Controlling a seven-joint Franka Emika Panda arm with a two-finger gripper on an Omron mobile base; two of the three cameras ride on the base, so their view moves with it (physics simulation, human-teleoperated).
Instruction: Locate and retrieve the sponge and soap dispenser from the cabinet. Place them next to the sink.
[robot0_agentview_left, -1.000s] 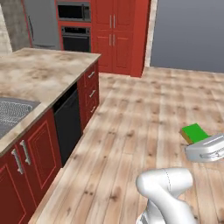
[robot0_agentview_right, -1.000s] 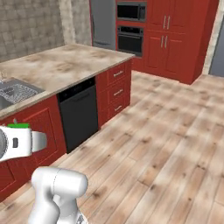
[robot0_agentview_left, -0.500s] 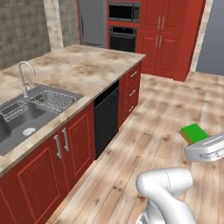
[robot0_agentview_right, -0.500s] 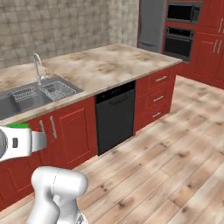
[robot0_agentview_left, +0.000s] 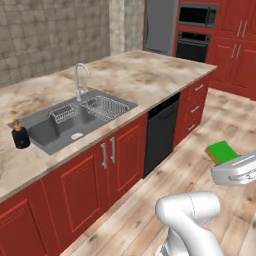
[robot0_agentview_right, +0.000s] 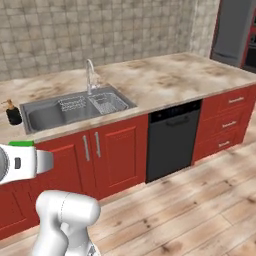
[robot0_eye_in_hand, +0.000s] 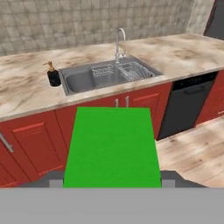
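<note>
One item, the sponge (robot0_eye_in_hand: 111, 146), sat pinched between the fingers, well short of the tabletop (robot0_eye_in_hand: 26, 94). Releasing early risked dropping it on the floor, or into the sink (robot0_eye_in_hand: 94, 78).

No lettering, label, brand mark, number or sign can be read anywhere in these views — none on the soap dispenser (robot0_eye_in_hand: 53, 76), which shows a plain black body and tan pump, none on the sponge (robot0_eye_in_hand: 112, 146), whose green face is bare, and none on the black dishwasher front (robot0_agentview_right: 174, 139) or the red cupboard doors (robot0_agentview_left: 94, 173). The oven and microwave fronts (robot0_agentview_left: 196, 31) at the far wall are too small and blurred to tell whether they bear any marking.
</note>
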